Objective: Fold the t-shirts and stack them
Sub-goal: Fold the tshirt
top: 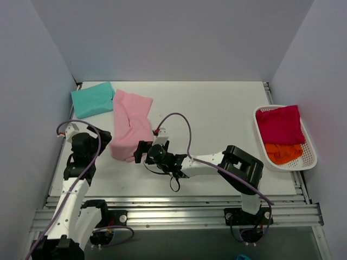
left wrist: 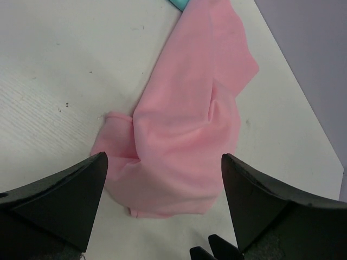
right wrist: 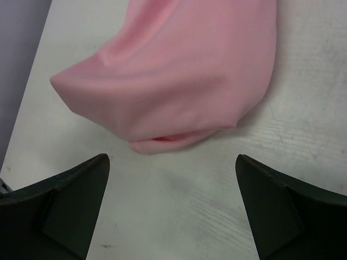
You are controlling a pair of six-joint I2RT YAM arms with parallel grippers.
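Observation:
A light pink t-shirt (top: 130,122) lies loosely folded in a long strip on the left part of the table (top: 217,114). Beside it at the back left lies a folded teal t-shirt (top: 92,100). My left gripper (top: 105,140) hovers at the pink shirt's near left edge. In the left wrist view it (left wrist: 164,157) stands open over the pink cloth (left wrist: 190,119), gripping nothing. My right gripper (top: 142,151) sits just off the shirt's near end. It (right wrist: 172,158) is open over bare table, with the pink fold (right wrist: 184,70) just ahead. Crimson (top: 279,123) and orange (top: 283,153) t-shirts lie in the basket.
A white mesh basket (top: 310,157) stands at the table's right edge. Grey walls close in the table at the left, back and right. A corner of teal cloth (left wrist: 176,2) shows at the top of the left wrist view.

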